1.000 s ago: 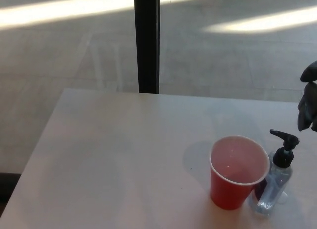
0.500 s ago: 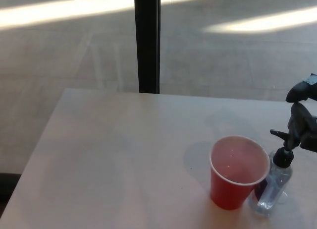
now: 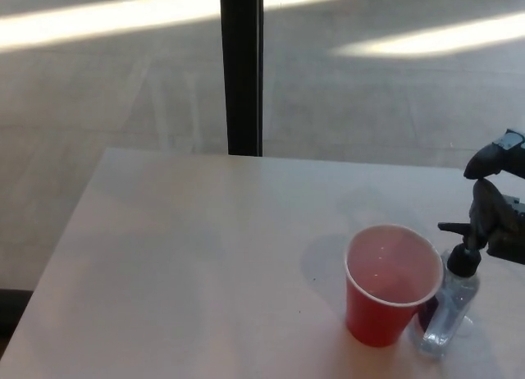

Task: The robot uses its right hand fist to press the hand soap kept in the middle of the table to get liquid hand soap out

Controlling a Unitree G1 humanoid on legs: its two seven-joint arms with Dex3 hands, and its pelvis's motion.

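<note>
The hand soap bottle (image 3: 450,303) stands on the table at the lower right of the view, touching or just beside a red plastic cup (image 3: 388,285), so an off-centre push on its black pump head (image 3: 461,246) could, I judge, tip the slim bottle into the cup or onto the table. The right hand (image 3: 495,207) enters from the right edge, right at the pump head, whether touching is unclear. Its fingers (image 3: 484,205) are apart and not yet closed into a fist, holding nothing; the left hand is out of view.
</note>
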